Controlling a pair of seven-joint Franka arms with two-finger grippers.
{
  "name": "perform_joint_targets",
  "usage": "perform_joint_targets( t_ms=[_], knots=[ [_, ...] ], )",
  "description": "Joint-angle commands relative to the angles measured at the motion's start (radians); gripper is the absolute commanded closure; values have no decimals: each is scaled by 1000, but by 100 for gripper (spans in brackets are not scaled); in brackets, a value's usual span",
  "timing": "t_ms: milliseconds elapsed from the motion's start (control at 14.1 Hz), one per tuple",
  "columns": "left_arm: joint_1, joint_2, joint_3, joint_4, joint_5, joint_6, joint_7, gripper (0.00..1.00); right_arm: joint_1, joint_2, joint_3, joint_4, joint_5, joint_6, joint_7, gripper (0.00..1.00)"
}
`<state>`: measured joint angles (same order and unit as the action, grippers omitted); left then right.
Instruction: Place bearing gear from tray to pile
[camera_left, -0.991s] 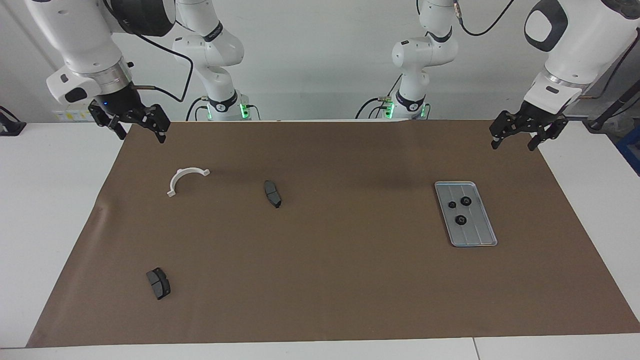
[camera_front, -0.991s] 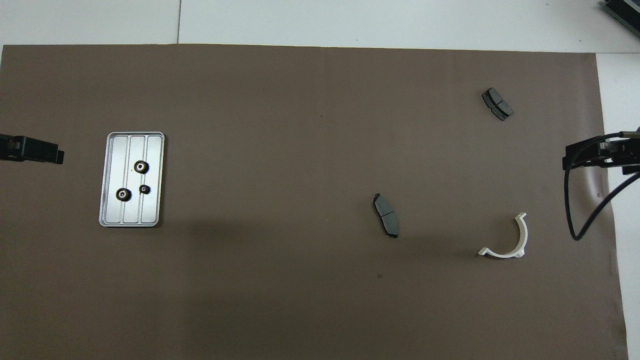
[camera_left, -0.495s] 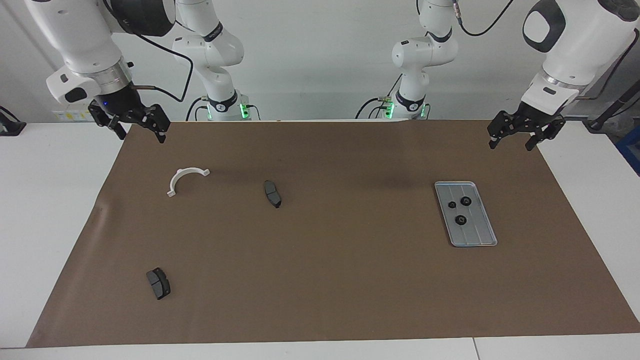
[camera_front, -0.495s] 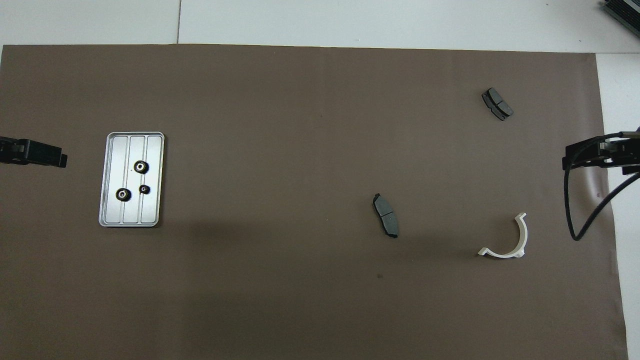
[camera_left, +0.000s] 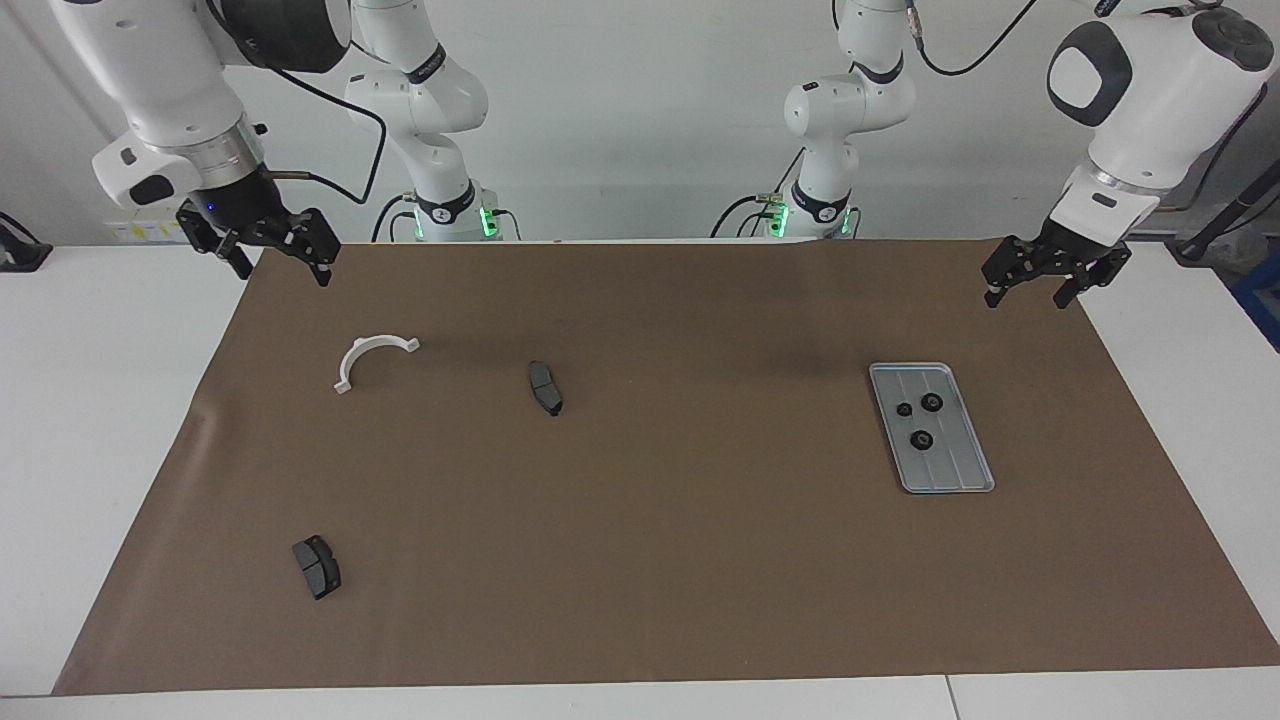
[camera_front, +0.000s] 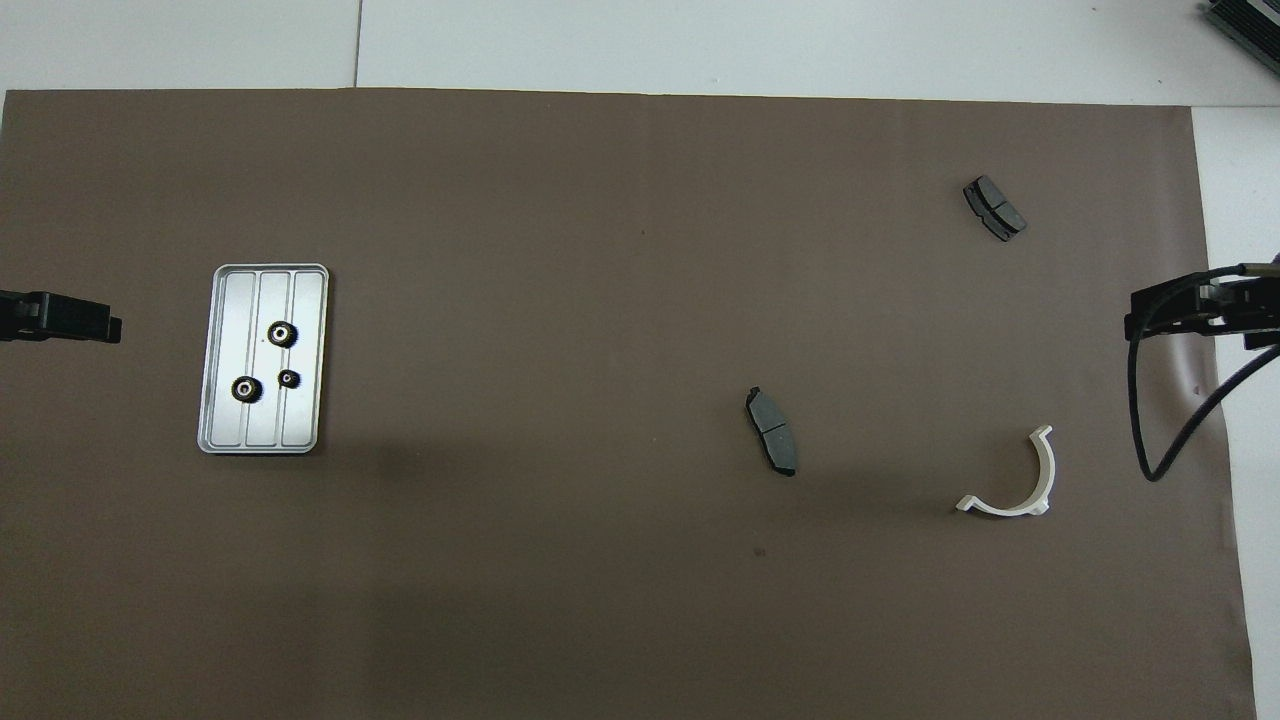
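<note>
The left gripper (camera_left: 1040, 283), fingers spread wide and empty, has shifted slightly above the surface near the tray (camera_left: 950, 470); no bearing gear (camera_left: 921, 439) is grasped yet.

Robotics laboratory. Evidence: two white arms on bases lit with green status lights (camera_left: 452, 221) at one table edge, a brown mat (camera_left: 640, 560) covering the white tabletop (camera_left: 90, 400), and bare white walls.

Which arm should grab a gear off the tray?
Left. Its open claw hangs at the end where the ridged silver metal tray with small black round gears lies; the right arm waits.
</note>
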<state>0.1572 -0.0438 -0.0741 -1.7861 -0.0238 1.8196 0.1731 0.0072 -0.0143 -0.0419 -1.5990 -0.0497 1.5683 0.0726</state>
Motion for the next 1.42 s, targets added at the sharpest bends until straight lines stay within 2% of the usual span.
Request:
perform_joint_targets(
  t_ms=[0,212,354,637,849,1132,1345],
  knots=[
    [-10,5,-7,-25,28,73,0,0,-9,-19,5,-19,19,-1,-11,0],
    [-46,68,-13,-33,28,125,8,0,-9,-19,5,-18,19,-1,-11,0],
    [-67,76,-13,-68,27,188,32,0,-9,-19,5,-19,19,-2,-11,0],
    [-79,137,-13,-101,18,246,22,0,-9,-19,5,-18,19,-1,-11,0],
    [-79,148,-13,-162,16,338,13,0,-9,-19,5,-19,19,-1,-11,0],
    [-82,226,-13,-188,16,404,13,0,-9,-19,5,-19,19,-1,-11,0],
    [-82,245,-13,-251,16,503,13,0,-9,-19,5,-19,19,-1,-11,0]
  ],
)
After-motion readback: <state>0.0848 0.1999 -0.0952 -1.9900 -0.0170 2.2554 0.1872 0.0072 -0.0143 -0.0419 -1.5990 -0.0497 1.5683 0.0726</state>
